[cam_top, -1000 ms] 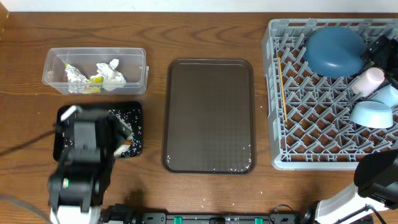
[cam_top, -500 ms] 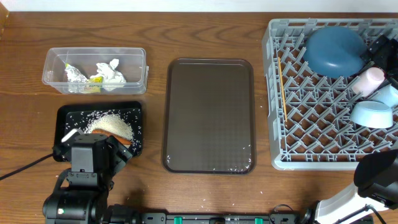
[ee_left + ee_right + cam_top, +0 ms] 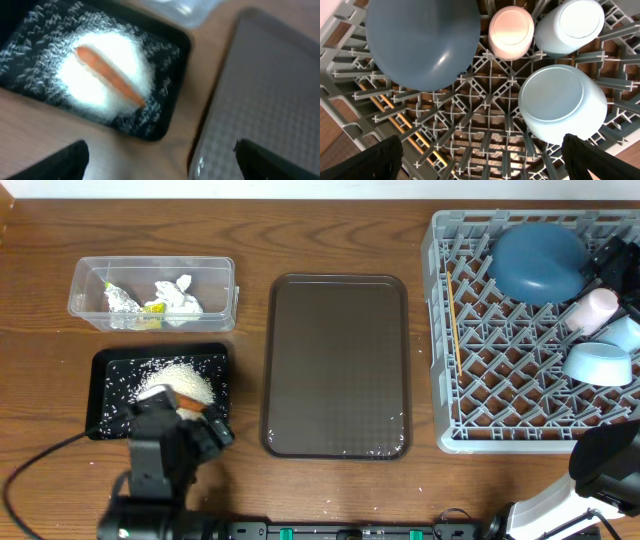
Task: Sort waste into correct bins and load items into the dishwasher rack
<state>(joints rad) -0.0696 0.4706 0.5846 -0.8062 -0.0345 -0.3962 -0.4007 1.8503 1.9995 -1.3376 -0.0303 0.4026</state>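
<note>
The black tray [image 3: 105,385] holds a pile of white rice [image 3: 82,87] with an orange carrot piece [image 3: 110,75] lying on it. My left gripper [image 3: 161,156] hangs open and empty over the table at that tray's near right corner, also seen from overhead as the left gripper [image 3: 190,420]. The clear tub [image 3: 153,293] holds crumpled tissues [image 3: 178,293] and a silvery wrapper [image 3: 122,302]. In the grey rack [image 3: 470,380] sit the dark-blue dish [image 3: 538,262], a pale cup [image 3: 510,27], a light-blue cup [image 3: 570,25], a light-blue bowl [image 3: 562,102] and chopsticks [image 3: 455,310]. My right gripper [image 3: 482,150] is open above the rack.
A large dark-brown serving tray [image 3: 335,365] lies between the black tray and the rack, with a few rice grains near its front edge. The left arm's cable trails across the table at the front left. The right arm's base [image 3: 600,470] stands at the front right.
My left arm has drawn back from over the black tray toward the table's front and swung right, uncovering the rice pile and carrot. The right side has not moved.
</note>
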